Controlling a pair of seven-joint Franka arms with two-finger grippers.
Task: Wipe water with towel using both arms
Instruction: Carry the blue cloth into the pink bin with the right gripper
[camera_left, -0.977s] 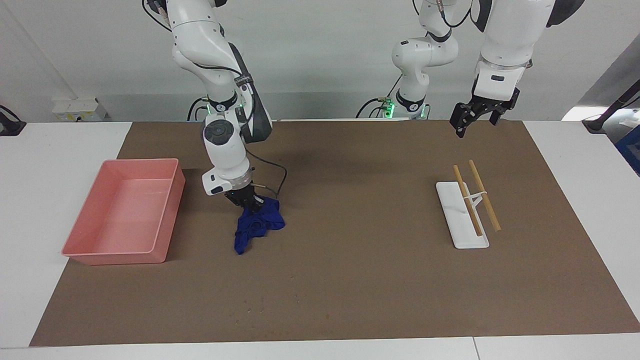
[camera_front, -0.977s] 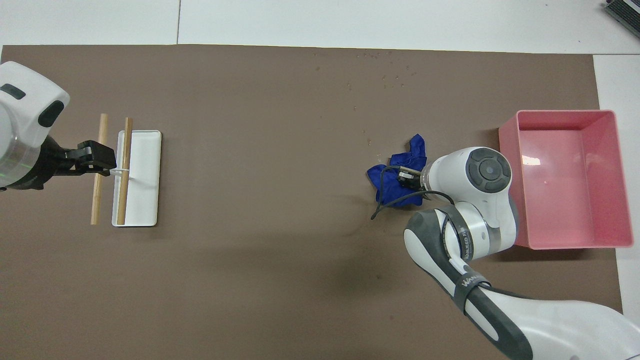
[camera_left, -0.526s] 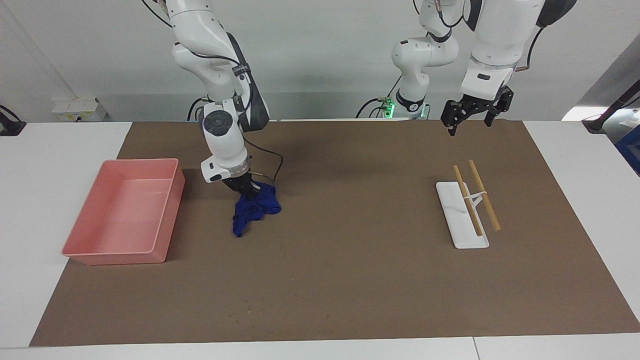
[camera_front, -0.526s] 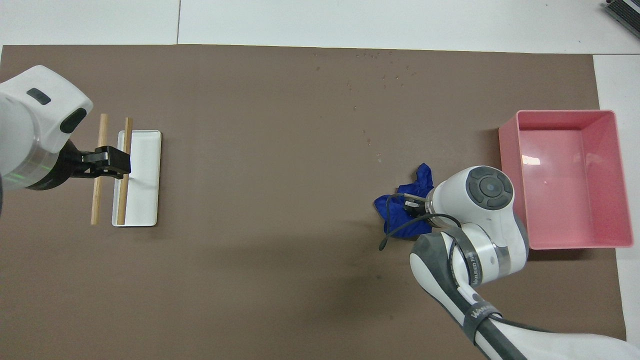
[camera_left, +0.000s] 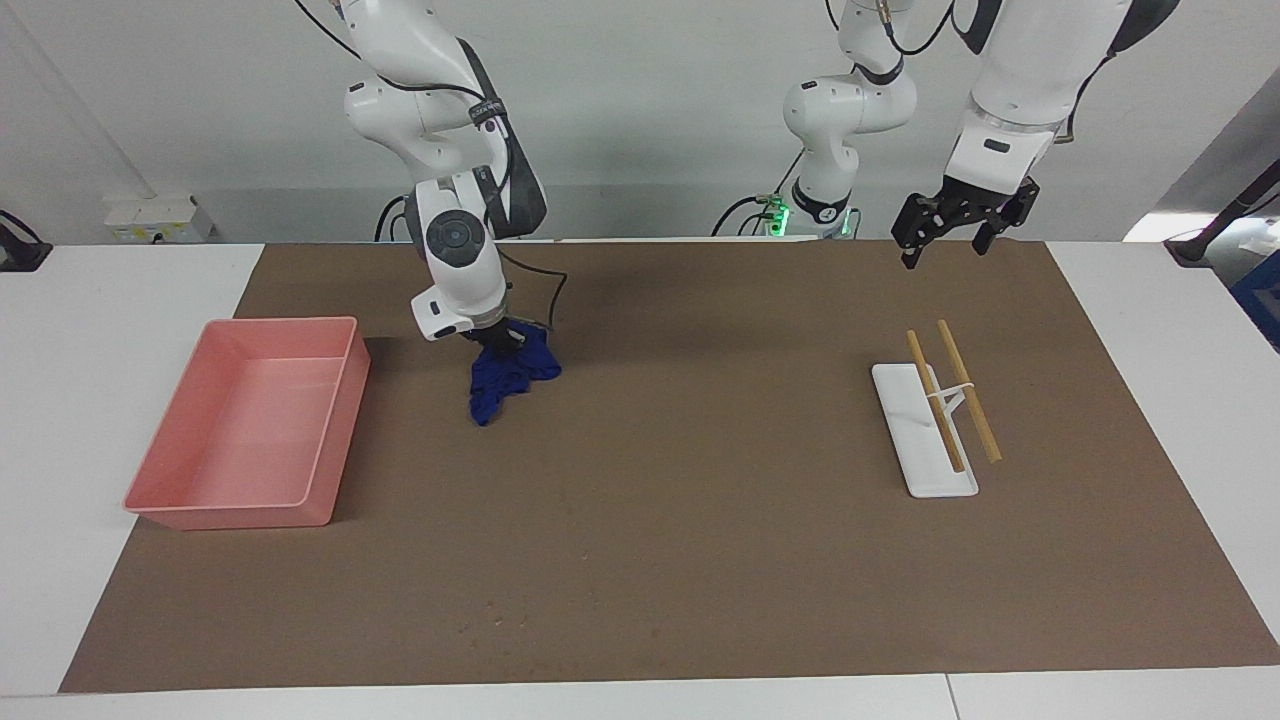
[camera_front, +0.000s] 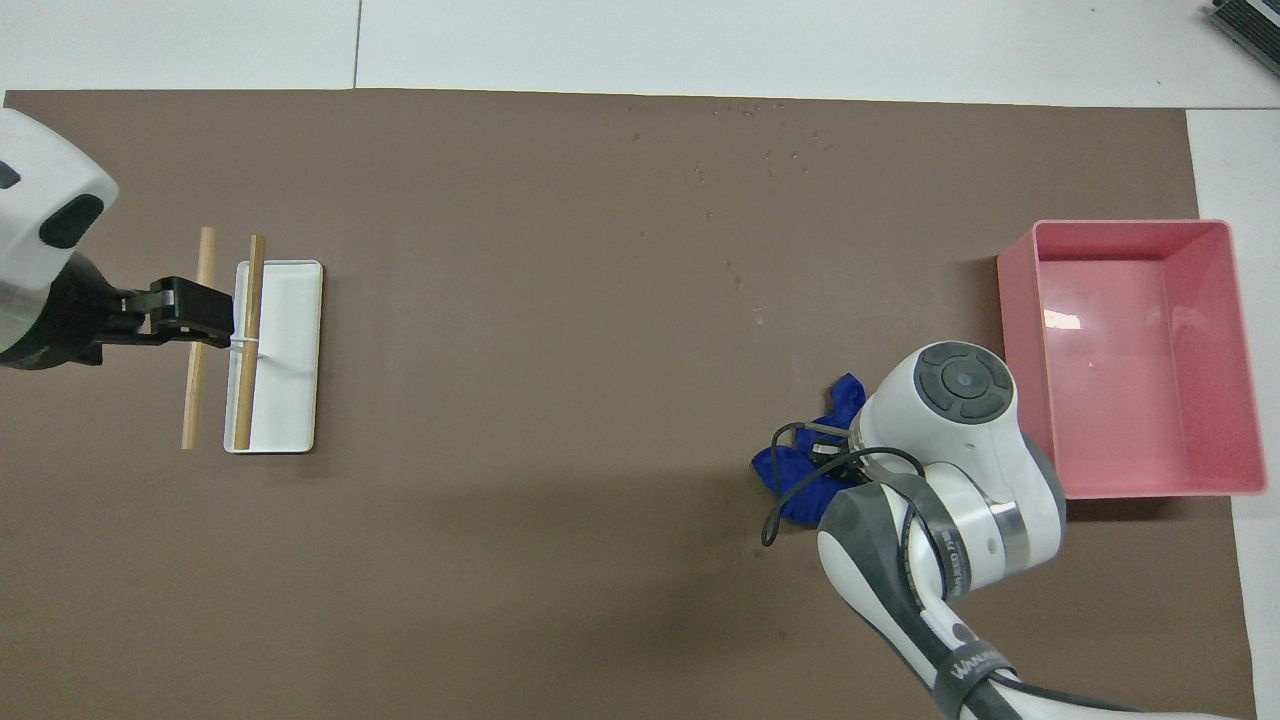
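Note:
The dark blue towel (camera_left: 505, 378) is bunched up on the brown mat beside the pink tray, toward the right arm's end of the table. My right gripper (camera_left: 498, 342) is shut on the towel's top, and the rest trails down onto the mat. In the overhead view the white wrist covers most of the right gripper (camera_front: 826, 452), and the towel (camera_front: 795, 478) sticks out past it. Small specks of water (camera_front: 770, 155) dot the mat farther from the robots. My left gripper (camera_left: 948, 238) hangs open and empty in the air, over the wooden sticks in the overhead view (camera_front: 205, 320).
An empty pink tray (camera_left: 285, 322) (camera_front: 1130, 226) stands at the right arm's end of the mat. A flat white tray (camera_left: 925, 475) (camera_front: 295, 390) with two wooden sticks (camera_left: 968, 392) (camera_front: 252, 300) lies toward the left arm's end. The brown mat (camera_left: 700, 480) covers the table's middle.
My right gripper has dragged the towel along the mat toward the robots, beside the pink tray. The left gripper has shifted slightly in the air and stayed open.

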